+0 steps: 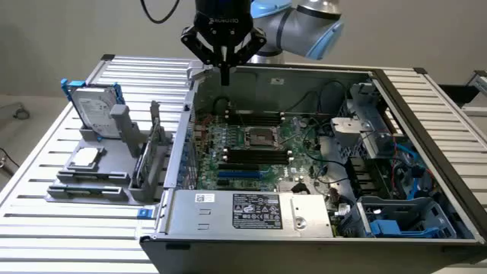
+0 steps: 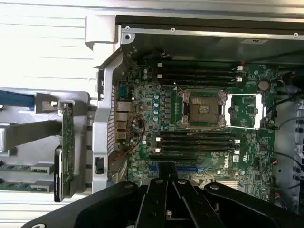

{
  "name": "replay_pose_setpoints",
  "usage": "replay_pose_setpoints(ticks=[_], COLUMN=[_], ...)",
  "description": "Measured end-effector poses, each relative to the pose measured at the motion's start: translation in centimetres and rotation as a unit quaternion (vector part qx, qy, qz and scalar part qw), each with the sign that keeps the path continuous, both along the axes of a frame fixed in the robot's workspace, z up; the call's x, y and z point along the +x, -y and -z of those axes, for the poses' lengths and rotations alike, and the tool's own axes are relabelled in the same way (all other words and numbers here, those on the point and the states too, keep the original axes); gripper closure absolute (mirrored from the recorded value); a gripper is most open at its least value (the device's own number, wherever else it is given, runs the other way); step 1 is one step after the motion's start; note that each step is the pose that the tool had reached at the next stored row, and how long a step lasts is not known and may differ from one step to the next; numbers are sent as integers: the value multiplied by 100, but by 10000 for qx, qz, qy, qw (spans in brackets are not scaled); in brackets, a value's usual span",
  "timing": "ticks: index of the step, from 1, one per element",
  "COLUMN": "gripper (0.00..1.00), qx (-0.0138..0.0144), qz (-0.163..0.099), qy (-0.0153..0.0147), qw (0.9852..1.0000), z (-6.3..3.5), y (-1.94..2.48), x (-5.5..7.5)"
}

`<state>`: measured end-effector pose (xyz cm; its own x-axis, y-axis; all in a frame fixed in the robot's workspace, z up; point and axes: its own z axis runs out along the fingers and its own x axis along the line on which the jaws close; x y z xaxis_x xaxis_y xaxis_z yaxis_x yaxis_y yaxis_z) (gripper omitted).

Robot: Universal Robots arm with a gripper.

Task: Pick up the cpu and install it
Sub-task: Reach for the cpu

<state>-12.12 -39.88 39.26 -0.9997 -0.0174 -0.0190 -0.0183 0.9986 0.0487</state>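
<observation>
From the exterior view, my claw [image 1: 225, 79] hangs high over the far corner of the case [image 1: 251, 212], on the exterior view's left. Its two fingers are pressed together and there is nothing between them. The cpu [image 1: 85, 157] lies flat on the grey holder [image 1: 114, 193], outside the case on the exterior view's left. It sits just in front of the tall drive [image 1: 95, 111] and is well apart from my claw. The socket [image 1: 260, 137] in the middle of the board is bare.

So I think the job in hand is getting the cpu, and it is not picked up yet. To do it well, I think my fingers must be apart before they reach the chip. I should come straight down on it and take it by two side edges. I should keep it flat and stay clear of the drive behind it.

From the wrist view, my claw [image 2: 168, 190] is the dark shape at the edge, fingers together and empty. It looks down on the board. The socket [image 2: 203, 107] sits bare between the long black slots [image 2: 194, 141], so nothing is put in yet.
</observation>
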Motion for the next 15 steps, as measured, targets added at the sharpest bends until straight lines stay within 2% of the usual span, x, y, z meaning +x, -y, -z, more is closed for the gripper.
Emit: replay_pose_setpoints(ticks=[10, 15], gripper=[89, 89], qx=[2, 1], qz=[-24, -34], qy=[1, -26], qw=[10000, 10000], z=[2, 1], y=[0, -29], x=[-5, -204])
